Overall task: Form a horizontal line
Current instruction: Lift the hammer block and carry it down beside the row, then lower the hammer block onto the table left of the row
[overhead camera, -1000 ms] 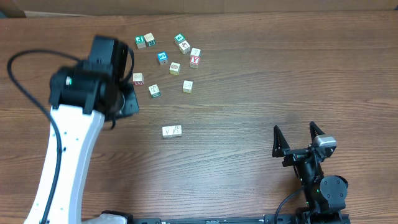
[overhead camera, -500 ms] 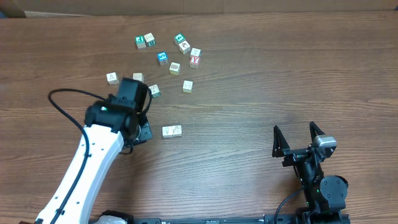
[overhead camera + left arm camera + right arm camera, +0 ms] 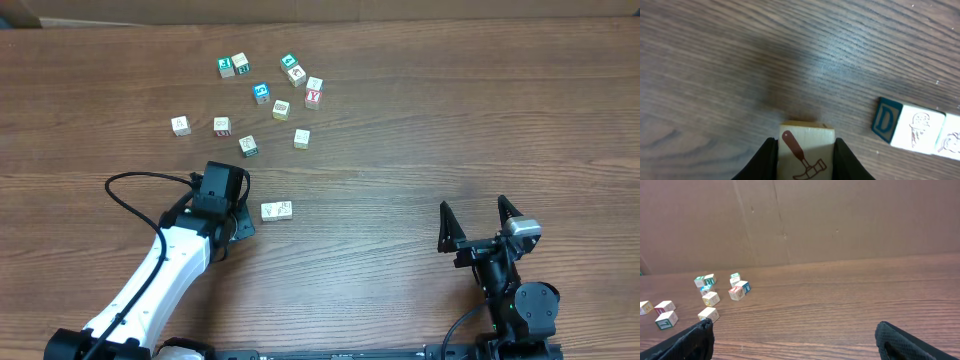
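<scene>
Two pale wooden cubes sit edge to edge as the horizontal line (image 3: 276, 211), near the middle of the table (image 3: 400, 130). The left wrist view shows a blue-framed letter D on its end face and an ice-cream cone drawn on top. Just beside it, with a gap between, the left gripper (image 3: 243, 222) is clamped on a hammer cube (image 3: 806, 152). The right gripper (image 3: 472, 205) stands spread wide, well apart from the row. Loose cubes (image 3: 281, 109) lie scattered farther back on the brown grained top, and a cardboard wall (image 3: 840, 220) rises behind.
</scene>
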### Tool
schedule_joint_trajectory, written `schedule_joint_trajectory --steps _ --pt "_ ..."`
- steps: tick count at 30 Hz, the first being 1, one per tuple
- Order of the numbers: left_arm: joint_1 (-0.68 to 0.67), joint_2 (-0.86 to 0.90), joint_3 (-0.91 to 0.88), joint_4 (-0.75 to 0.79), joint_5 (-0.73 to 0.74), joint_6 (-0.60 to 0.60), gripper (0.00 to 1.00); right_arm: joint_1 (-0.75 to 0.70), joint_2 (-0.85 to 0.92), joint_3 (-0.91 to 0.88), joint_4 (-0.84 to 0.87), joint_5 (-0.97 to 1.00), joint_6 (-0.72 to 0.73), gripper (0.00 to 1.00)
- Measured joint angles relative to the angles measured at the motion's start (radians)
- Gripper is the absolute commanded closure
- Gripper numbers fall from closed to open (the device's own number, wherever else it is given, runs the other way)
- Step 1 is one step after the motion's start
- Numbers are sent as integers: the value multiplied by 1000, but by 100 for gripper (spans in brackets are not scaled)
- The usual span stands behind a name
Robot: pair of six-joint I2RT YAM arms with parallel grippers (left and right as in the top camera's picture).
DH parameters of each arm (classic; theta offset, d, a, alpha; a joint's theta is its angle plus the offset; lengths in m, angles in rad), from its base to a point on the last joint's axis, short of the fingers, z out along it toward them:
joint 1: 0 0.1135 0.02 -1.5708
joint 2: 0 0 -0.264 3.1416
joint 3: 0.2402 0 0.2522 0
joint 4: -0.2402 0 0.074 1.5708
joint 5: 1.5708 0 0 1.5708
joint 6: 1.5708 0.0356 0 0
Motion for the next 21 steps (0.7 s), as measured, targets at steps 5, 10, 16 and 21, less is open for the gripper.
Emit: schedule_joint_trajectory --steps 5,10,16,21 --pt "0 2 -53 83 0 57 86 0 0 0 1 0 0 0" --pt "0 2 -72 125 7 113 79 0 0 0 0 0 0 0" --pt "0 2 -73 137 19 149 66 0 0 0 1 0 0 0" --pt "0 2 -73 137 23 161 59 0 0 0 1 0 0 0"
